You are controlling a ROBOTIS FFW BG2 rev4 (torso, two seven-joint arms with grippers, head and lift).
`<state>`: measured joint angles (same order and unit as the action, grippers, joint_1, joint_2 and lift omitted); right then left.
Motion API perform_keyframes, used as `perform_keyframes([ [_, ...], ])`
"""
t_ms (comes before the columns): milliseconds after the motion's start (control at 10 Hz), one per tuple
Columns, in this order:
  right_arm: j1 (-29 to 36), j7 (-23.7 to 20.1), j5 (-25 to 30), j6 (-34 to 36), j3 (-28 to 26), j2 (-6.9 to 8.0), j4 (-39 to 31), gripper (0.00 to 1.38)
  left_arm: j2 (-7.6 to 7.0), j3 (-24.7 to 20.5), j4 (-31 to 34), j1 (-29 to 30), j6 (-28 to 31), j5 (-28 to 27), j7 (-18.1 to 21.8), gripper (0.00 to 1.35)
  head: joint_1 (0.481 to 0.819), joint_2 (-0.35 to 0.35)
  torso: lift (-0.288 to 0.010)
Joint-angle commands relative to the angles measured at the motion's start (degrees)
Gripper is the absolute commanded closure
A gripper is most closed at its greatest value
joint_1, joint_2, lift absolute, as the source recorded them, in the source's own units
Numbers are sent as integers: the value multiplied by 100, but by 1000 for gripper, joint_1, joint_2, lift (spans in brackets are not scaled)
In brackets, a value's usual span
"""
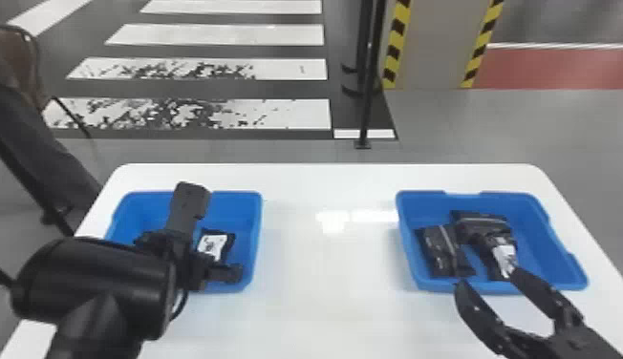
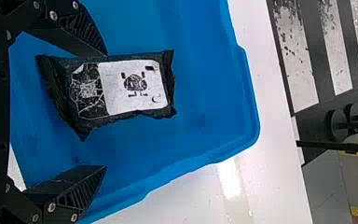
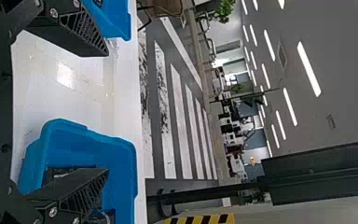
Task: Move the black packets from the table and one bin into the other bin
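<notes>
White table [image 1: 325, 305], ten o'clock bin [image 1: 257, 238]: one packet [image 2: 130, 88]; two o'clock bin [image 1: 547, 258]: at least three packets [image 1: 439, 250]. I've got left gripper [image 1: 206, 238] aimed down, right gripper [image 1: 487, 280] forward, both spread.

White table [image 1: 329, 191], grey floor [image 1: 468, 124], striped crossing markings [image 1: 286, 114], yellow-black column edges [image 1: 395, 47], ceiling lights [image 3: 309, 69]

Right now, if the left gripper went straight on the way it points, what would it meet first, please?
Probably the white-labelled black packet in the left-hand blue bin, though the distance down is unclear.
</notes>
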<state>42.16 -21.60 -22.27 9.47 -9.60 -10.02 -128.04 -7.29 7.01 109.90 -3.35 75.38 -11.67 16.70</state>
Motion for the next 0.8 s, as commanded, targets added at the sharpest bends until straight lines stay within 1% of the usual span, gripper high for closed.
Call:
perform_keyframes([
  [0,-12,-2,-13,-5,0,0,15,140,0,-27,-14,-2,-127,-10,-18,180,695,12,-110],
  [200,-40,-11,-13,-19,0,0,29,140,0,-50,-239,-115,-197,24,-27,180,695,15,-110],
  [600,-68,-28,-24,-61,46,0,85,140,0,-175,-773,-270,-324,344,-9,193,695,20,-110],
  [700,-82,-28,-35,-61,68,-9,113,140,-9,-175,-886,-312,-352,379,8,343,695,20,-110],
])
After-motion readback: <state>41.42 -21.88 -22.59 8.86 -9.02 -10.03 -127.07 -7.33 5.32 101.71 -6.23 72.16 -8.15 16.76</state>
